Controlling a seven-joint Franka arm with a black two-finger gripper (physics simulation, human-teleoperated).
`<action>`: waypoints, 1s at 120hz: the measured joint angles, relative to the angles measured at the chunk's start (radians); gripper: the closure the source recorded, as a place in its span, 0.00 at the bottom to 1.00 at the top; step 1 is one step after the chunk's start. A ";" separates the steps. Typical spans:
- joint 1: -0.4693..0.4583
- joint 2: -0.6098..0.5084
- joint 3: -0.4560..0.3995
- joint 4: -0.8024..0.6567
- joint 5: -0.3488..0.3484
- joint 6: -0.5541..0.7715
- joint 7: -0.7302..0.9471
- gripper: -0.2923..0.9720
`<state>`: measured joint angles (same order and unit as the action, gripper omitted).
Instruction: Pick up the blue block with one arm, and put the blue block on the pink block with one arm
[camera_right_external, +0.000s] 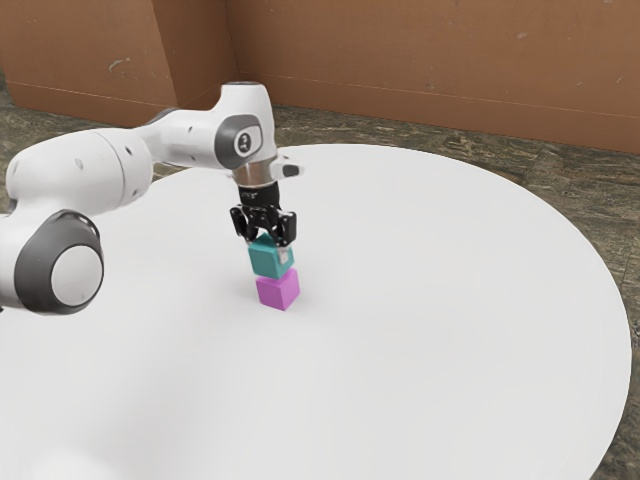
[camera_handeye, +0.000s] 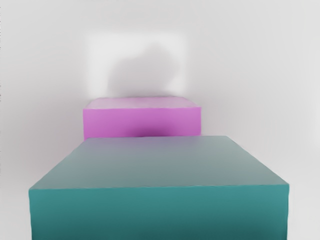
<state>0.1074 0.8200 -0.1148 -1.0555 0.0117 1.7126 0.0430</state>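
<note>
Exterior view: the claw (camera_right_external: 268, 240) points straight down over the round white table (camera_right_external: 450, 300) and pinches the blue block (camera_right_external: 270, 260), a teal-tinted cube, by its upper part, one finger against each of two opposite sides. The block's top sits up between the fingers, and its body hangs directly below them. Directly beneath that, farther below the claw, stands the pink block (camera_right_external: 278, 291). The two cubes look stacked, or very nearly so. I cannot tell whether the teal underside already rests on the pink top or hovers just above it.

In the wrist view, the blue block (camera_handeye: 160, 200) sits right under the hand and the pink block (camera_handeye: 142, 122) is beyond and below it.

By my reading, the pick-up is done and the carry has reached its target. What is left is to settle the block fully, if it has not touched down, then spread the fingers and lift away. The stack looks roughly aligned, so a gentle release should hold.
</note>
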 joint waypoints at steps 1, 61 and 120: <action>0.000 0.000 0.000 0.000 0.001 0.001 0.002 0.47; 0.000 0.022 -0.002 0.005 0.012 0.017 0.081 0.46; 0.000 0.045 -0.002 0.035 0.007 0.019 0.119 0.32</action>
<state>0.1074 0.8651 -0.1165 -1.0206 0.0186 1.7315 0.1620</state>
